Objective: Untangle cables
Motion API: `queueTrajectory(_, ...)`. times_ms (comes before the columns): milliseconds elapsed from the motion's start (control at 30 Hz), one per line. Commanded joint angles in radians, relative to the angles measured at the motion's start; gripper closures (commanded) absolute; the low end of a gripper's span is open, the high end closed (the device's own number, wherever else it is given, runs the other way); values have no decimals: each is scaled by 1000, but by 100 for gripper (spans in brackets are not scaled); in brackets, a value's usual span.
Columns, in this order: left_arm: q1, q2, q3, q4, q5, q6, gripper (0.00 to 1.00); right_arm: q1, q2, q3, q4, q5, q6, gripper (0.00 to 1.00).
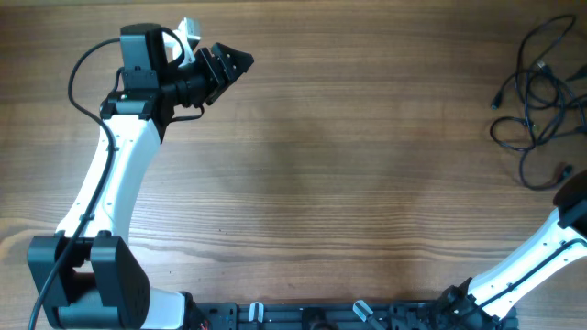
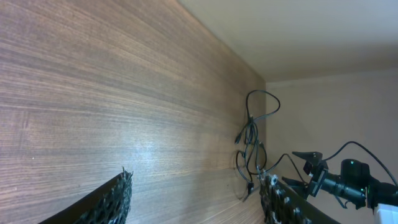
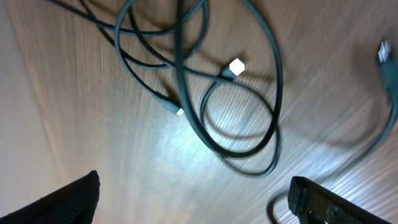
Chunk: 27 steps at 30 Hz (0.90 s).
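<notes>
The cables lie as a loose tangle of thin black cords at the table's far right edge. They also show in the left wrist view, far off, and close up in the right wrist view, with small plugs at the ends. My right gripper is open and empty, hovering just above the cords; in the overhead view only part of the right arm shows at the frame edge. My left gripper is open and empty at the far left, well away from the cables; its fingers show in the left wrist view.
The wooden table spreads between the two arms. The arm bases and a black rail run along the front edge.
</notes>
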Motion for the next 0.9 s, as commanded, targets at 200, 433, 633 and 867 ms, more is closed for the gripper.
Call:
queueTrajectory(200,-5,-6,2,-26,-1,23,31,-6,10,-3,15,-80,231,0)
queueTrajectory(433,-5,-6,2,-26,-1,23,31,-79,10,-3,106,-172,424,0)
queueTrajectory(633,-5,-6,2,-26,-13,23,31,-119,10,-3,150,-400,377,0)
queueTrajectory(867,-5,-6,2,-26,-19,23,31,-118,8,13,187,-420,-75,1)
